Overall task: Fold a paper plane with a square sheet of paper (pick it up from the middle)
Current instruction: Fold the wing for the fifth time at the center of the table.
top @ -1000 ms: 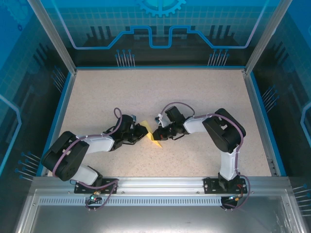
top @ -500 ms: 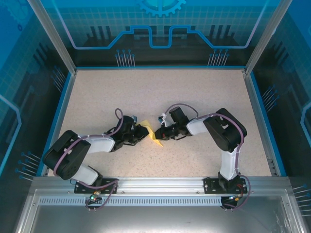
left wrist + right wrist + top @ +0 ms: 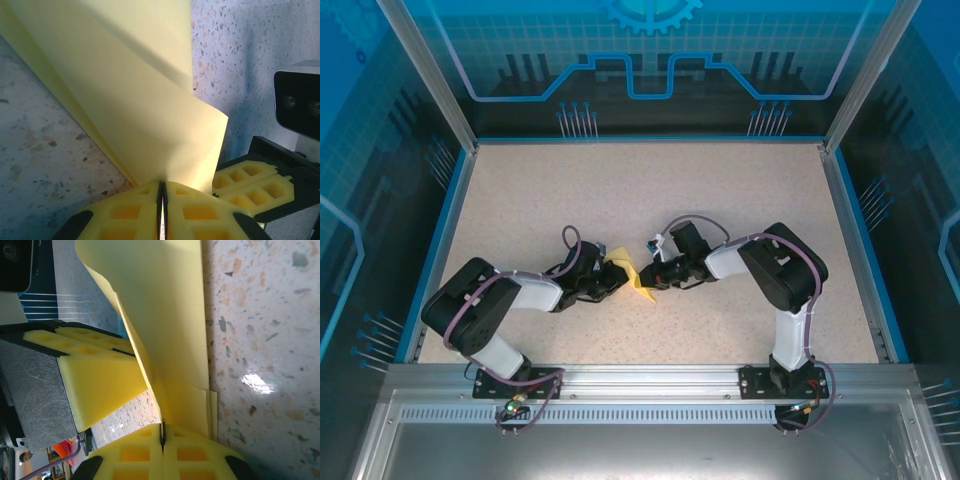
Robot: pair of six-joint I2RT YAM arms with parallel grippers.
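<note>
From above, the paper [image 3: 638, 281], folded down to a small yellow piece, sits mid-bench [image 3: 720, 200] between the left claw [image 3: 618, 279] and the right claw [image 3: 656, 279]. The two meet nose to nose over it, but this view is too far off to tell how either claw stands. The left wrist view settles one: the left claw [image 3: 162, 189] is pinched shut on the paper's edge, with the sheet rising from it in a loose curl and the other claw's yellow pad [image 3: 252, 182] just beside. The right wrist view shows the right claw [image 3: 162, 437] likewise clamped on a stacked edge (several layers show there, which the left view hides). The paper looks light, limp and easily creased. I judge it best held at folded edges, where the layers stiffen it, and pulled gently lest it tear or slip.
</note>
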